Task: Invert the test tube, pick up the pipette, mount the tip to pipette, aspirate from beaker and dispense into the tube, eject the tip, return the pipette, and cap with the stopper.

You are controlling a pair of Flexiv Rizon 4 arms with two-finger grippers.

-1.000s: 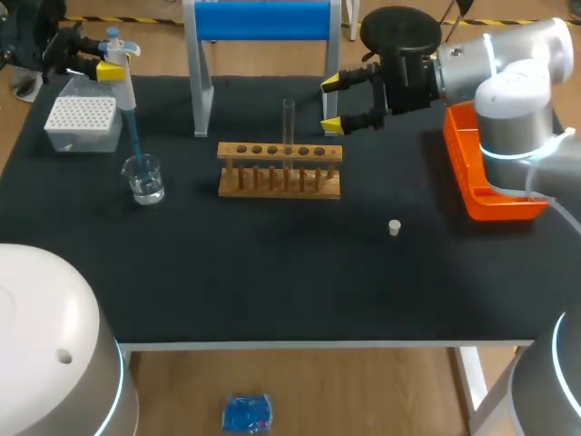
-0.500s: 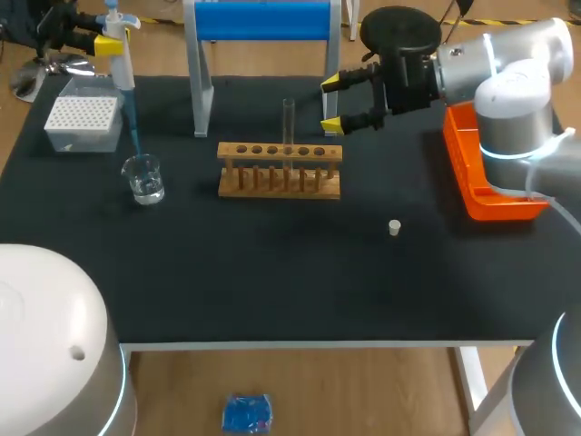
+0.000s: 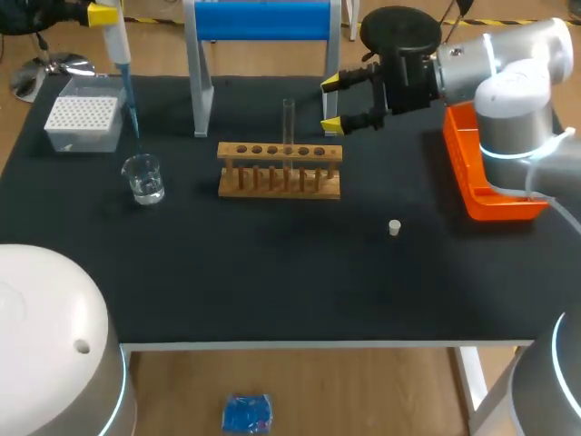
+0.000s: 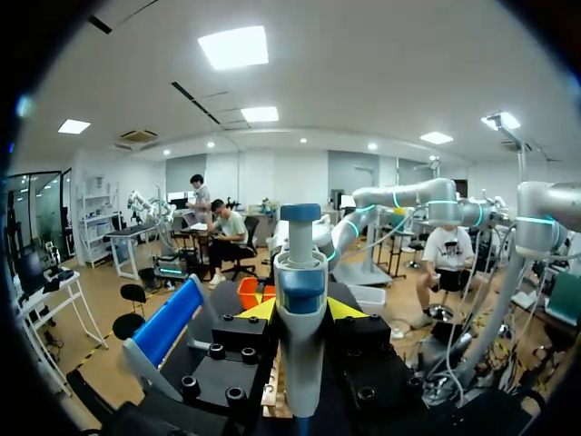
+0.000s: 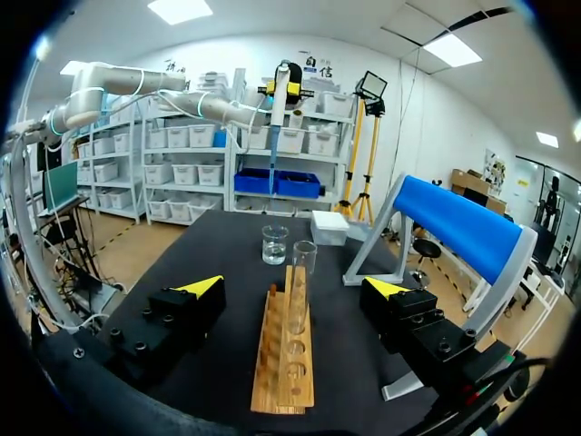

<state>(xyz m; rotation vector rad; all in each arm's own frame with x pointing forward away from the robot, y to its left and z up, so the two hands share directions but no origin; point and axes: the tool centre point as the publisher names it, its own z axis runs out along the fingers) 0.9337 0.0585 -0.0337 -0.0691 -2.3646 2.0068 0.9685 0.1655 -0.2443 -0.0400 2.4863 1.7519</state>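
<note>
Clamps the pipette (image 3: 118,41) upright between both fingers of the left gripper (image 3: 104,14), high over the eleven o'clock corner of the table (image 3: 272,272). Has the blue tip (image 3: 131,104) mounted, pointing down beside the white tip box (image 3: 82,123) and clear of the beaker (image 3: 143,178). Shows a blue panel on the pipette's body in the left wrist view; too small to read any print there. Holds the right gripper (image 3: 331,104) spread wide and empty at one o'clock from the wooden rack (image 3: 280,170), fingers aimed toward nine o'clock. Find the test tube (image 3: 289,123) upright in a middle hole of the rack, open end up. Find the beaker at nine o'clock from the rack and five o'clock from the tip box, with clear liquid inside. Find the stopper (image 3: 394,227) loose on the table at four o'clock from the rack. Find the orange tray (image 3: 481,173) at three o'clock, near the table's edge.
</note>
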